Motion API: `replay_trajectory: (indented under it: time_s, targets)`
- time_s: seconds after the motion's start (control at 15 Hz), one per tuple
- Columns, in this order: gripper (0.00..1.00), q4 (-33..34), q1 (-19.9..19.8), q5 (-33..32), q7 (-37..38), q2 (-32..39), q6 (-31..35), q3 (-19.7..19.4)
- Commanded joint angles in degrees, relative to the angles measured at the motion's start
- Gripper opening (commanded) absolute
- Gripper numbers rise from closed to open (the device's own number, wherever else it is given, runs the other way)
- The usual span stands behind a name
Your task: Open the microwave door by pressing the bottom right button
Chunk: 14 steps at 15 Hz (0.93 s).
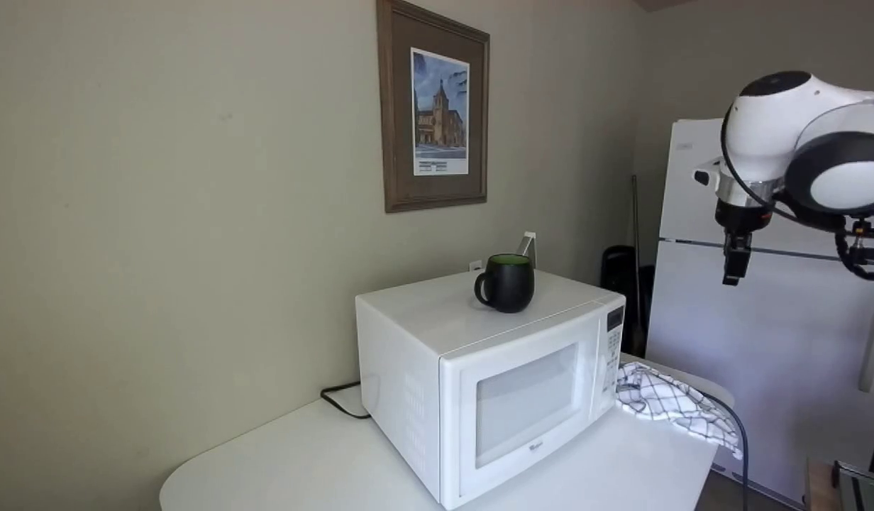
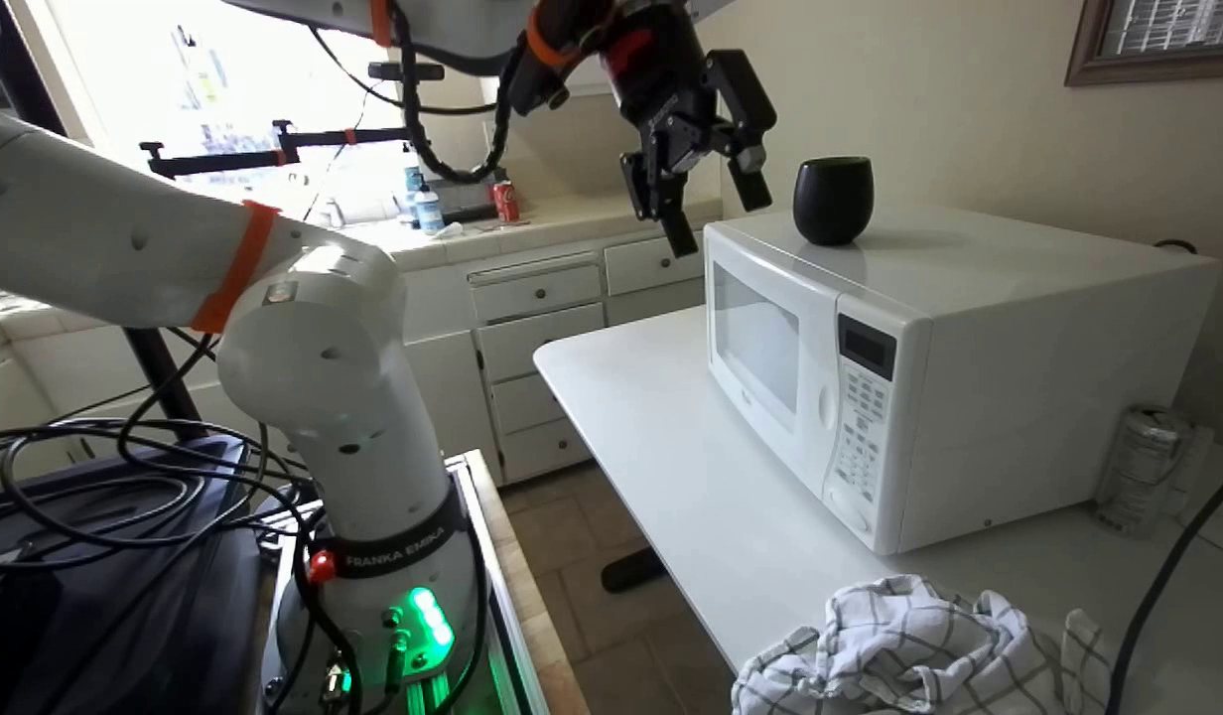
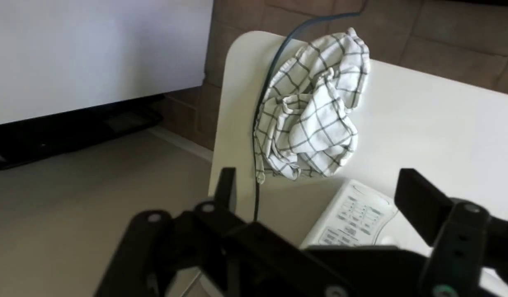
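In an exterior view, 1 microwave [image 1: 472,355], white, boxy, on white bench [image 1: 288,461]; its 1 door [image 1: 522,408] closed, pale greyish window [image 1: 527,404]; 1 blk mug [image 1: 510,287], green inside, upright on top; in an exterior view, 1 pincer [image 2: 719,216] in mid-air, 2 fingers [image 2: 679,230] spread wide, gripping nothing, apart from microwave; 1 control strip [image 2: 860,427], dk display [image 2: 867,346] up top, beside the door; wrist view: 1 checked cloth [image 3: 313,111] on bench nr microwave, 1 dk cord [image 3: 274,61] alongside; part of keypad [image 3: 355,218] seen btwn the fingers.
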Motion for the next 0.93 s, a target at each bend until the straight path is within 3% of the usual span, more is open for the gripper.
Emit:
replay_trajectory:
  time_s: [0.0,0.53,0.87]
  targets:
    - [0.68,-2.4,1.4,-7.7,6.5,1.6,2.4,4.9]
    - [0.04,-3.8,7.2,-17.9,21.0,17.0,10.6,13.6]
    - [0.00,-3.9,6.2,-32.3,34.1,30.1,16.0,14.2]
